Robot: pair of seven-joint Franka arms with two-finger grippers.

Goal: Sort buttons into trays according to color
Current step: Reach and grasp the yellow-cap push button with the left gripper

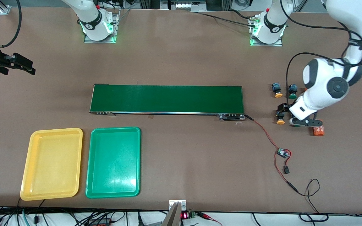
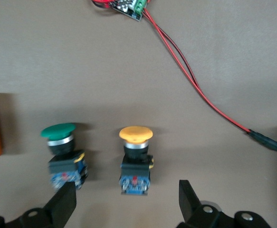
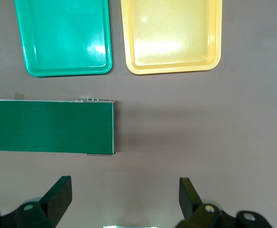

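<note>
Yellow-capped button (image 2: 135, 159) – black-and-blue body – between open left tool (image 2: 128, 205) fingers.

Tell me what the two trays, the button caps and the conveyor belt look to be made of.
Yellow tray and green tray: likely glossy moulded plastic, given the light glare and rounded rims. Yellow cap and green cap: smooth plastic, apparently on metallic collars. Conveyor belt: matte dark-green surface, perhaps rubber or PVC; hard to tell.
</note>
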